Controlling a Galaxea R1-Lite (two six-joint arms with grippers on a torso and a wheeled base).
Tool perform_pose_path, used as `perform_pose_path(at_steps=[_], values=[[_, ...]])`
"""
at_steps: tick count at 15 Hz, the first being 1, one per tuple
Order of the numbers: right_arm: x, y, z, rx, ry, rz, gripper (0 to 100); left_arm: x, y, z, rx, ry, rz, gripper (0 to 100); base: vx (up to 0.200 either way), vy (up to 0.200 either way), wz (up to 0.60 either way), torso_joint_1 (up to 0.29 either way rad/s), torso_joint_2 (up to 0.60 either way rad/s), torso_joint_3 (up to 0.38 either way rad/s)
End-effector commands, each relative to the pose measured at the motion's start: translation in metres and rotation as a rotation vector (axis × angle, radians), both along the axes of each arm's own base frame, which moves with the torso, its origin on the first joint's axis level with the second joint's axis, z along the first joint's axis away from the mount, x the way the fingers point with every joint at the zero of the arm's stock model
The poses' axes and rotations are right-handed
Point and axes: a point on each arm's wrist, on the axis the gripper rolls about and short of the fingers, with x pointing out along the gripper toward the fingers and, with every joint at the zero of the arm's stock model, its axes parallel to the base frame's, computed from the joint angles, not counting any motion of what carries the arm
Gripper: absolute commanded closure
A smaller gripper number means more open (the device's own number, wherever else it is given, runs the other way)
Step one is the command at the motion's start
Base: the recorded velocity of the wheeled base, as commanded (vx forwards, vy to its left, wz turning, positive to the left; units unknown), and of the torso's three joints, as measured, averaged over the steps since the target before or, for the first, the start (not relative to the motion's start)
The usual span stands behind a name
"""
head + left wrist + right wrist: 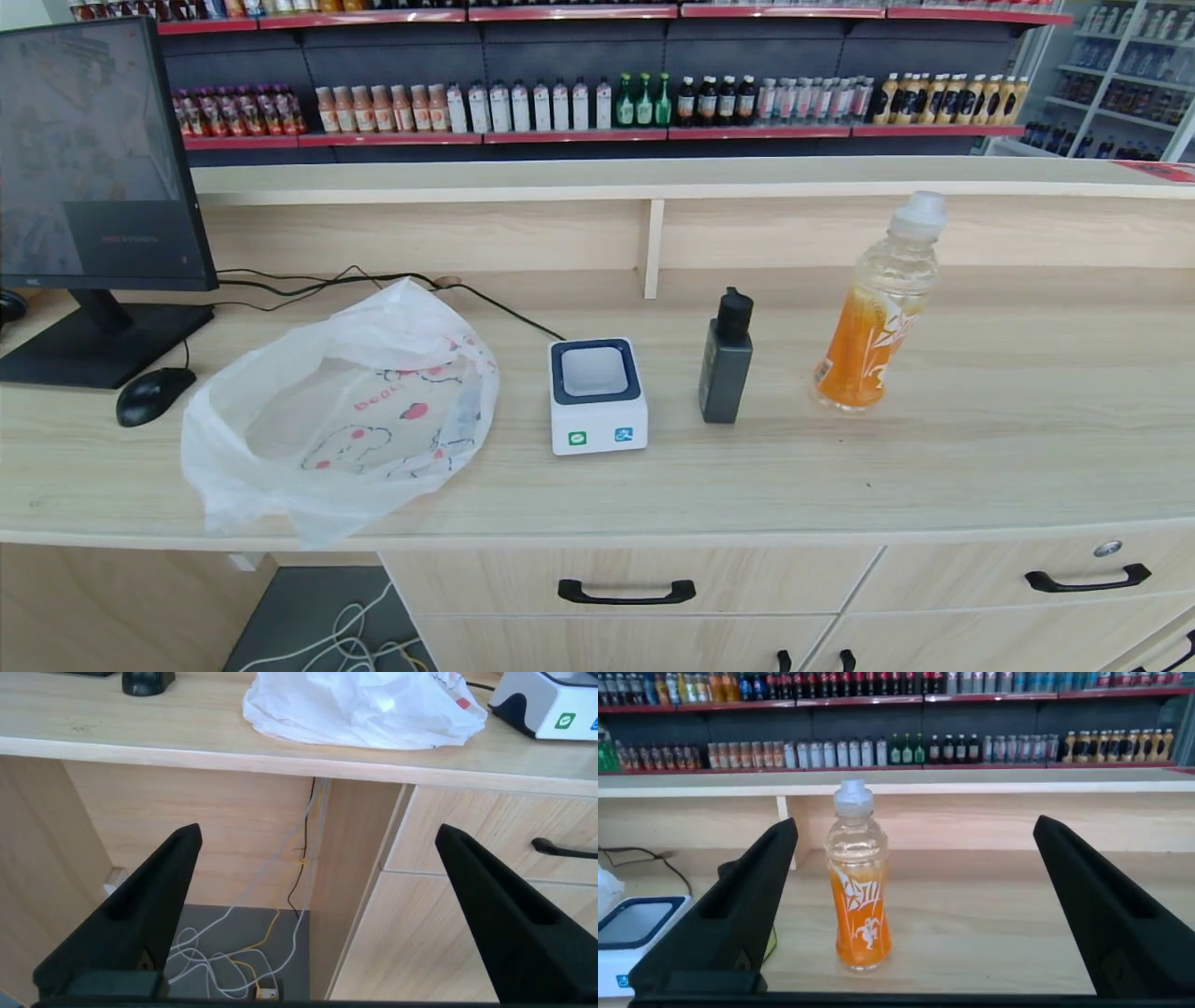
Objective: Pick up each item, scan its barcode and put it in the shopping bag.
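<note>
Left fingers [140,915]: spread wide with nothing between them; they hang below the desk's [934,467] front edge, facing an open bay with loose cables [234,952].
Right fingers [738,905]: spread wide and empty, level with the bottle [859,896], which stands left of centre between them farther off.
Bottle: upright on the desk, orange label, white cap; right of the small dark bottle and well apart from the shopping bag [345,411].
Shopping bag: crumpled white plastic on the desk's left part, just beside the white scan box [597,397].
Step in hand: I judge the first pick not yet begun.
Next move: I would bring the right fingers around the labelled waist and close squarely, so the bottle stays upright.
Hard to make out: I cannot find the barcode or tell how far the bag's mouth gapes.
</note>
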Motion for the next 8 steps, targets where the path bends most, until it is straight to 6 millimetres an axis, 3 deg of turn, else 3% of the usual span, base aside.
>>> perform_pose_path(at_steps=[1, 4, 8], values=[[0.029, 0.013, -0.027, -0.059, 0.112, 0.064, 0, 0.0, 0.0, 0.0, -0.001, 0.0, 0.0, 0, 0.0, 0.0, 0.0, 0.0, 0.0, 0.0], [0.049, 0.019, -0.036, -0.079, 0.095, 0.078, 0, 0.0, 0.0, 0.0, -0.001, -0.001, 0.0, 0, 0.0, 0.0, 0.0, 0.0, 0.0, 0.0], [0.046, 0.027, -0.048, -0.082, 0.15, 0.127, 0, 0.0, 0.0, 0.0, -0.001, 0.0, 0.0, 0, 0.0, 0.0, 0.0, 0.0, 0.0, 0.0]])
